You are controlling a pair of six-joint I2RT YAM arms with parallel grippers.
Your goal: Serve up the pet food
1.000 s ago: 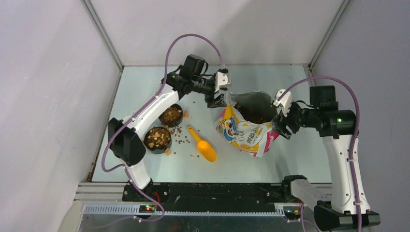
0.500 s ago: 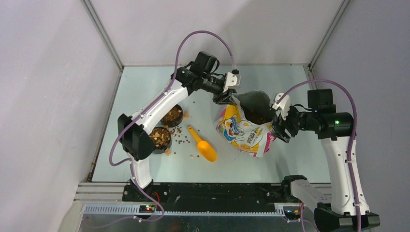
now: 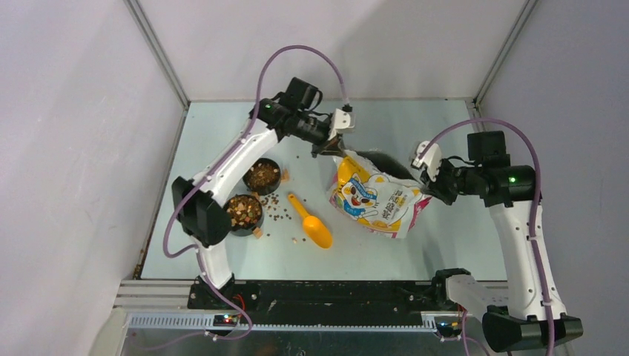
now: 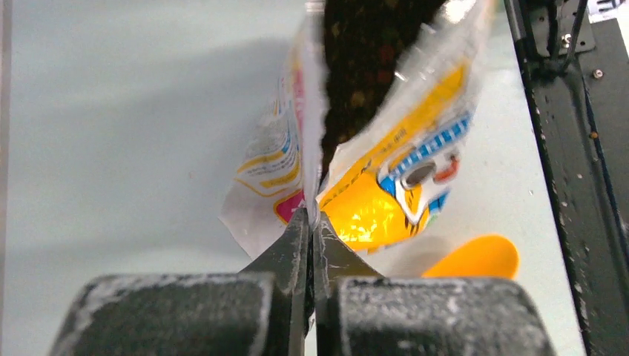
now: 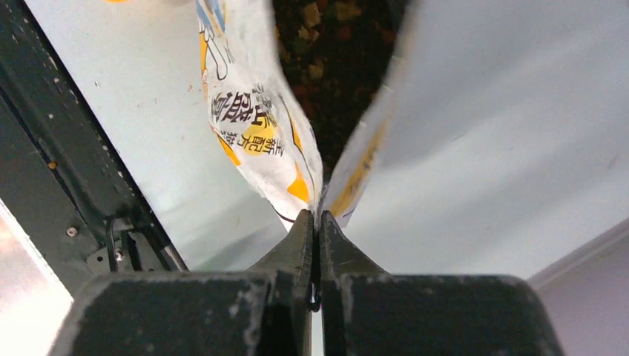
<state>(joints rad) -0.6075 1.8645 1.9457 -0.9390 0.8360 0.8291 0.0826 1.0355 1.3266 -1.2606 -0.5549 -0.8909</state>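
The printed bag [image 3: 374, 200] stands right of the table's middle. My left gripper [image 3: 331, 145] is shut on its top left corner, and my right gripper [image 3: 431, 170] is shut on its top right corner. In the left wrist view the left gripper [image 4: 313, 217] pinches the bag [image 4: 367, 215] edge, and pet food [image 4: 363, 59] shows inside the mouth. The right wrist view has the right gripper [image 5: 317, 215] clamped on the bag [image 5: 256, 126] seam, with pet food [image 5: 326, 52] visible within. More pet food [image 3: 262, 176] fills two black bowls [image 3: 229, 222] at the left.
An orange scoop [image 3: 312, 223] lies between the bowls and the bag, also seen as the scoop [image 4: 475, 257] past the left fingers. Loose kibble [image 3: 279, 208] is scattered beside the bowls. The black base rail [image 3: 319, 293] runs along the near edge.
Both grippers have closed on the bag's top corners. The bag's mouth has been drawn out flatter between them, and its printed face now shows more.
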